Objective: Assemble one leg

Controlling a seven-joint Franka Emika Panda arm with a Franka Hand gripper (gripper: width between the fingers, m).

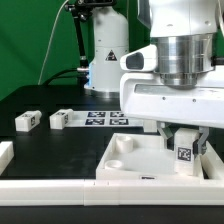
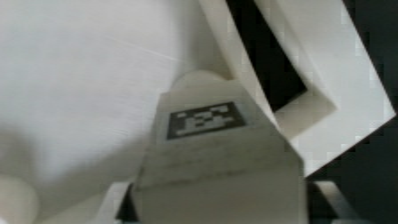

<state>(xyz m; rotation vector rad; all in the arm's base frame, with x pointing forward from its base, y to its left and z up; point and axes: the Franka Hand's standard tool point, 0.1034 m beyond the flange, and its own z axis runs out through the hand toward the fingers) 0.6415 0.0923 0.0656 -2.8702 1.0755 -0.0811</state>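
Observation:
My gripper is shut on a leg, a small white block with a black-and-white tag on its face, and holds it upright over the right part of the large white square panel. In the wrist view the leg fills the middle between my dark fingertips, with the panel behind it. Two more legs lie on the black table at the exterior view's left, one further left and one beside the marker board.
The marker board lies on the table behind the panel. A white raised border runs along the front edge and a white bar lies at the left edge. The robot base stands at the back.

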